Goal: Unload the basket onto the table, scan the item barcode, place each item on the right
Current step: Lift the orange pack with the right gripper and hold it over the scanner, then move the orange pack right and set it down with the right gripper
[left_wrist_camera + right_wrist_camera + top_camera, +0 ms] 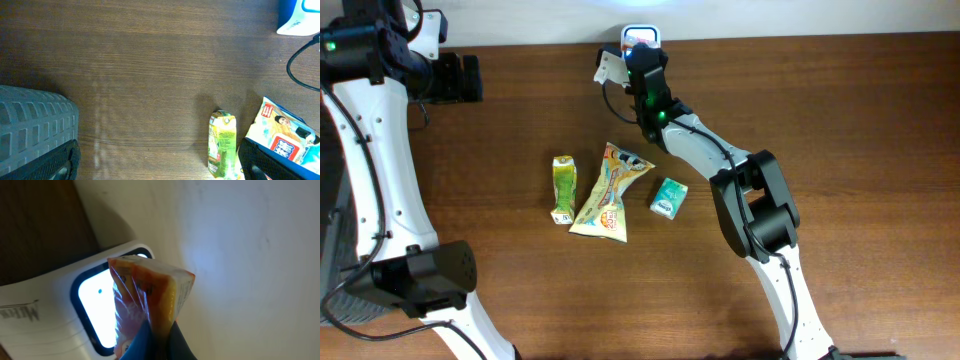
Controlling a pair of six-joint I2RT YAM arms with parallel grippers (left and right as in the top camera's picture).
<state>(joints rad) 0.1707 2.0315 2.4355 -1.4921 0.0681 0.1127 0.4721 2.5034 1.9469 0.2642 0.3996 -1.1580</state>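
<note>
Near band, mid tabletop: three loose goods in a row. Green carton lies flat on the left. Snack bag lies just beside it, angled. Small teal box sits to the right of the bag, apart from it.

Left side, farther back: left tool hangs over bare wood with its jaws spread wide and nothing between them. Its wrist view looks down on the carton and a corner of the bag. A dark cable loops across the wood beyond them.

Far edge, centre: right arm stretched out long. Right tool is clamped tight on the lower end of an orange-and-pink wrapped packet, held upright off the tabletop. The packet is directly in front of the scanner, covering part of its lit window. Whether the two touch cannot be told. No barcode can be made out on the wrapper.
</note>
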